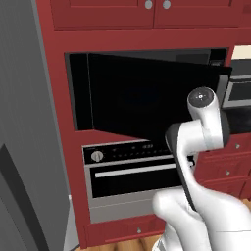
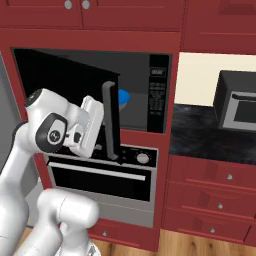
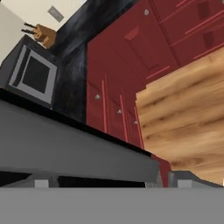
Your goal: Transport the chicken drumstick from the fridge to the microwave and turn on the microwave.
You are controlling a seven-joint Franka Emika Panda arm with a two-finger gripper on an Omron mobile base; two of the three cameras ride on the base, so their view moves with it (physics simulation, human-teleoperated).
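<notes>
Black glass microwave (image 2: 145, 95) door (image 1: 147, 98) stands half-open beside the released gripper (image 2: 102, 131); blue bowl (image 2: 123, 98) inside; panel lettering unreadable.

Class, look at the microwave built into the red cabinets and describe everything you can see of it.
The microwave is a wide black unit set in red cabinetry above the oven. Its dark glass door stands swung partly open, with a grey vertical handle at its free edge. A button panel runs down the right side. Inside the grey cavity sits something blue. The robot's hand is close beside the handle; contact is unclear.
</notes>
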